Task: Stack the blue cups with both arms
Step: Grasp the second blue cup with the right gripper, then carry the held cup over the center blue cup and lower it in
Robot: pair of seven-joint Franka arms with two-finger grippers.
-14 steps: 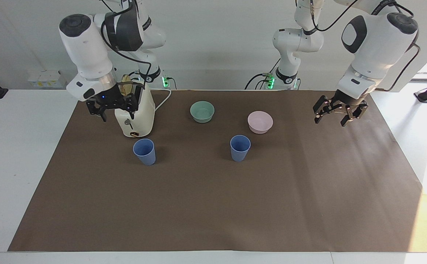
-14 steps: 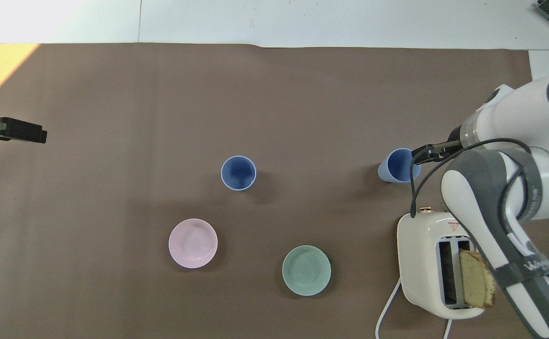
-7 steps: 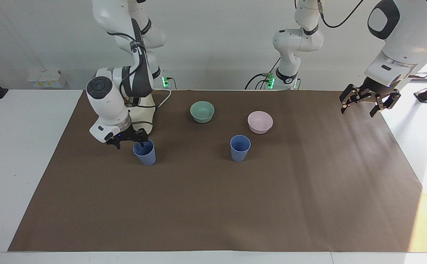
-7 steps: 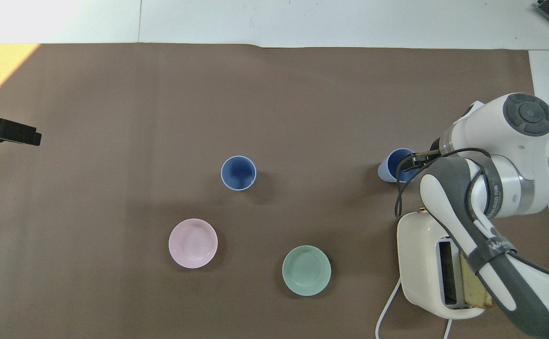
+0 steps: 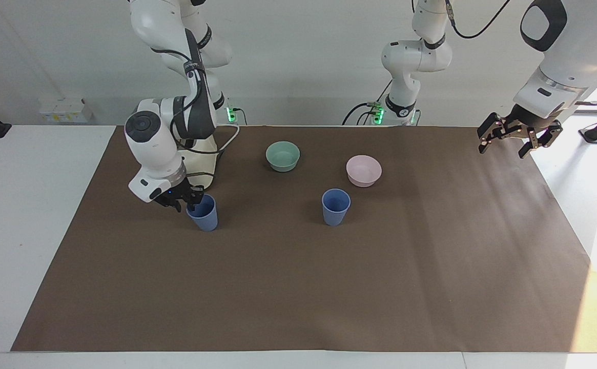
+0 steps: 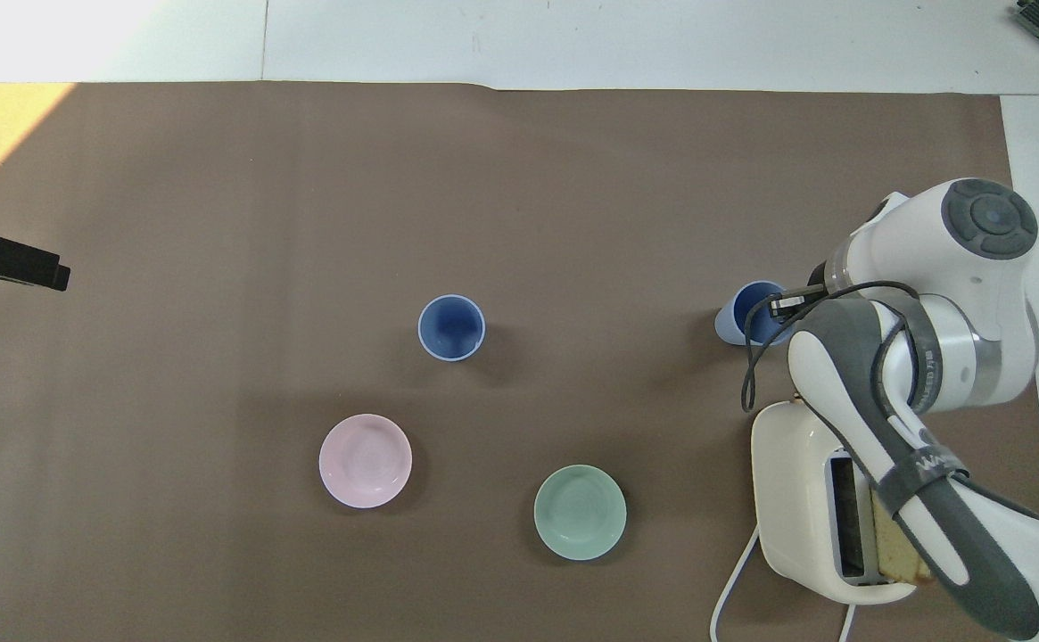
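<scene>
Brown paper (image 5: pixel 298 287) covers the white worktop (image 5: pixel 32 230). Two blue cups stand upright on it, well apart. The first cup (image 5: pixel 202 212) is at the right arm's end, just farther from the robots than the cream toaster (image 6: pixel 809 499), which holds a slice of bread (image 6: pixel 901 542). The right tool (image 5: pixel 188 201) is at this cup's rim, its fingers closing on the wall. The second cup (image 5: pixel 335 206) stands near the middle, close to the pink bowl (image 5: pixel 364 170); the green bowl (image 5: pixel 283 155) is nearer to the robots. The left tool (image 5: pixel 517 136) hangs open over the paper's edge at its own end.
</scene>
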